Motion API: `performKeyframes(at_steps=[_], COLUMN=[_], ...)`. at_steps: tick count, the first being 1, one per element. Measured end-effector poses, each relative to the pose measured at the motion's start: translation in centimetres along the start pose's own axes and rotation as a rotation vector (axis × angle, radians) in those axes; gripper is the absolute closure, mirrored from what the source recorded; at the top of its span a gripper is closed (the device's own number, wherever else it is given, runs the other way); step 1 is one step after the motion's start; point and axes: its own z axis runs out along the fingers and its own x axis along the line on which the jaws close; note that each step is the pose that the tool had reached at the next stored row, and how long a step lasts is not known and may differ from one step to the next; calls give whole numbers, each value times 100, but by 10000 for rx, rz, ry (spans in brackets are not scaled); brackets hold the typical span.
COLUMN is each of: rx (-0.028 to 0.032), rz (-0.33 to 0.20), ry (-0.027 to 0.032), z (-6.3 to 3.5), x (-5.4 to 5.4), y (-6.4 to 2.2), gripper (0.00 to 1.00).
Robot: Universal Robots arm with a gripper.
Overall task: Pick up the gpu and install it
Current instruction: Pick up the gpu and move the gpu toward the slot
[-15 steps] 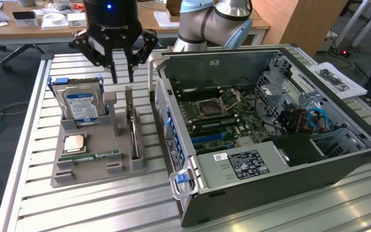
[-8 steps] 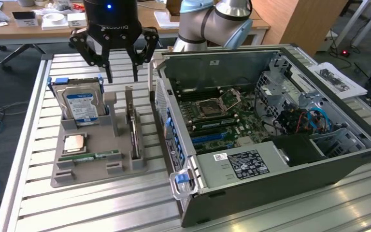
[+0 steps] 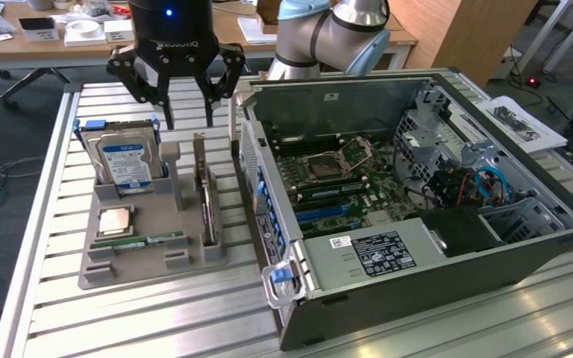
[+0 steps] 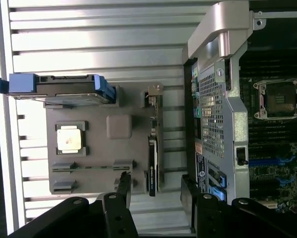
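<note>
The gpu is a thin dark card with a silvery edge. It stands on its long edge in a slot on the exterior view's right side of the grey holder. In the wrist view the gpu runs as a narrow dark strip. My gripper hangs above the far end of the holder, a little behind the card, and touches nothing. It is open, with nothing between its black fingers. In the wrist view the gripper straddles the line of the card.
The holder also carries an upright blue-labelled hard drive, a CPU and a green RAM stick. The open computer case lies close beside it on the slatted metal table, motherboard exposed.
</note>
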Motion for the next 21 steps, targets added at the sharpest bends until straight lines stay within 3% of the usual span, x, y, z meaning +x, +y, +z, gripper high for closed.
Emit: performKeyframes(at_steps=[21], rx=[1], rz=[0], ry=[0], z=[222], x=[6], y=[-10], gripper=[47])
